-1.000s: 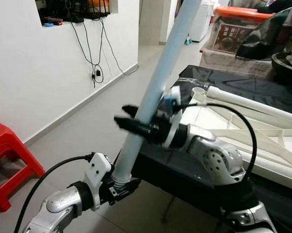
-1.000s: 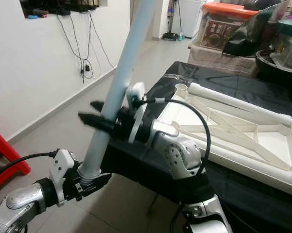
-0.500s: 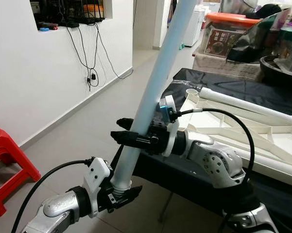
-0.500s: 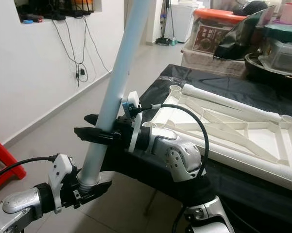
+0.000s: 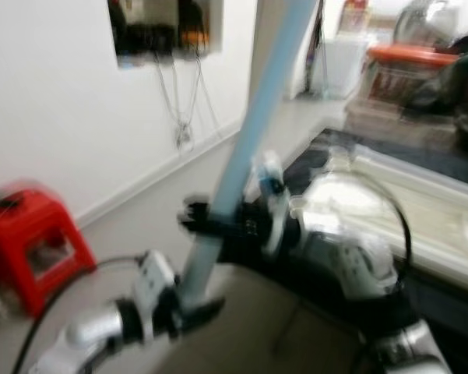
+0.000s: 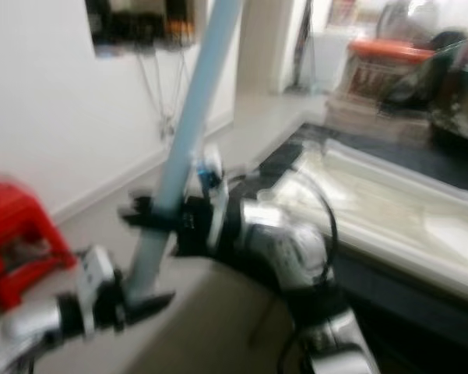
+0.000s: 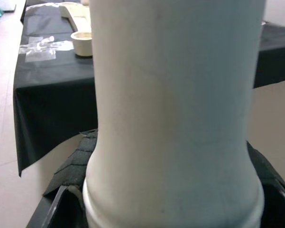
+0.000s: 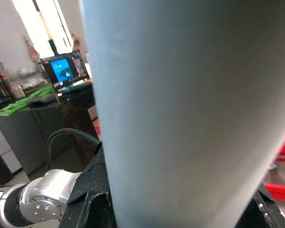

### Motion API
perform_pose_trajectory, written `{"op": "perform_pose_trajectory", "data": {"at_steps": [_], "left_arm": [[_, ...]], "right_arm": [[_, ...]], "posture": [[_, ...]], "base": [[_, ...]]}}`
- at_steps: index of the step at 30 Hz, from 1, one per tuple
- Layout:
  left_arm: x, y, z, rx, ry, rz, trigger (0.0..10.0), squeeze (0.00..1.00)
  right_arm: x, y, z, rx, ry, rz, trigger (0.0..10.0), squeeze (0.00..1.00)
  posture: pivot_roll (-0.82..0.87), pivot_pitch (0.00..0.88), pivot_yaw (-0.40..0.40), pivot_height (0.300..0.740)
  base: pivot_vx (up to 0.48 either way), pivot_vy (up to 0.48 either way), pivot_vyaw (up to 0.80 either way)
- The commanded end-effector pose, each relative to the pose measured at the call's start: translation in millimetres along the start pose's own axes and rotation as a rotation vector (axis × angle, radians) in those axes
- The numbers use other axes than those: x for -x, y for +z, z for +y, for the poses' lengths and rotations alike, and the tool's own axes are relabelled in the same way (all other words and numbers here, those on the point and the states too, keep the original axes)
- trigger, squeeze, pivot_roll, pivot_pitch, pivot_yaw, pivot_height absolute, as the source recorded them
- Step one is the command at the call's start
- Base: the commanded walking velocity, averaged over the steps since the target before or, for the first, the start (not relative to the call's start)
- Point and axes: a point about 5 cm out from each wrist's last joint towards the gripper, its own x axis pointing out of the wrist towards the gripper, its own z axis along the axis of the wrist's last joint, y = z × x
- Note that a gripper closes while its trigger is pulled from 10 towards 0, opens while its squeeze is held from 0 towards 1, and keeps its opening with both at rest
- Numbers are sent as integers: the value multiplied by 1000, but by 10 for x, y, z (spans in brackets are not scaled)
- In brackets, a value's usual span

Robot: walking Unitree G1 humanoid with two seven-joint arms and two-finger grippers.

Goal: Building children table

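I hold the pale blue table leg (image 5: 249, 132) tilted up off the floor, my left gripper (image 5: 188, 308) clenched round its lower end and my right gripper (image 5: 206, 222) clenched higher, beside the black-covered bench's (image 7: 47, 80) near edge.

Leg (image 5: 253, 128): a long, pale blue-white round tube, smooth, with a thicker collar at its lower end.
Leg pose: I hold it steeply tilted, its top leaning toward one o'clock and running out of view; the head views are blurred.
Leg grip: my left gripper (image 5: 188, 308) clamps the lower end, my right gripper (image 5: 206, 220) clamps it higher up.
Tabletop (image 6: 389, 214): white, lying flat on black cloth at three o'clock of the leg; details blurred.
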Motion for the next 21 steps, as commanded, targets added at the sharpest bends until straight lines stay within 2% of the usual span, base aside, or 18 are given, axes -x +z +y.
{"op": "perform_pose_trajectory", "data": {"at_steps": [1,21], "left_arm": [[-17,-55,30,29,19,41,10000,0],[-67,-23,8,43,3,36,10000,0]], "right_arm": [[10,89,28,19,14,-25,0,0],[25,118,13,18,-27,-62,0,0]], "posture": [[74,33,-46,740],[73,28,-47,740]], "base": [[0,0,0],[0,0,0]]}}
